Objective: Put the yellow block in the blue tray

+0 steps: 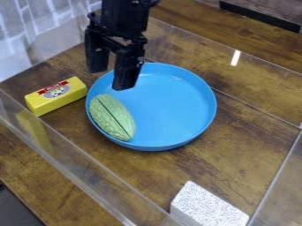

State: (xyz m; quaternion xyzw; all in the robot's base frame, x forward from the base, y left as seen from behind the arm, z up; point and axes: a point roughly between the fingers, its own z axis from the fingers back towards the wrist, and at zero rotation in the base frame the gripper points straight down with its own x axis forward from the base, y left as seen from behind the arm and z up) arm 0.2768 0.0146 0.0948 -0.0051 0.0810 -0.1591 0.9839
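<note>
A: Largest first?
B: Dark wood-plank table (253, 132); round blue tray (189, 110), glossy plastic, raised rim.

A: Arm?
B: Black gripper (109, 67), fingers apart, empty, over the tray's far-left rim.

A: Smaller?
B: Green ribbed oval (112, 116) in tray; white speckled block (207, 210), cut off; yellow block (56, 94) left of tray, red-white label unreadable.

A single raised camera looks down at an angle across the wooden table (253, 132), fairly close.
</note>
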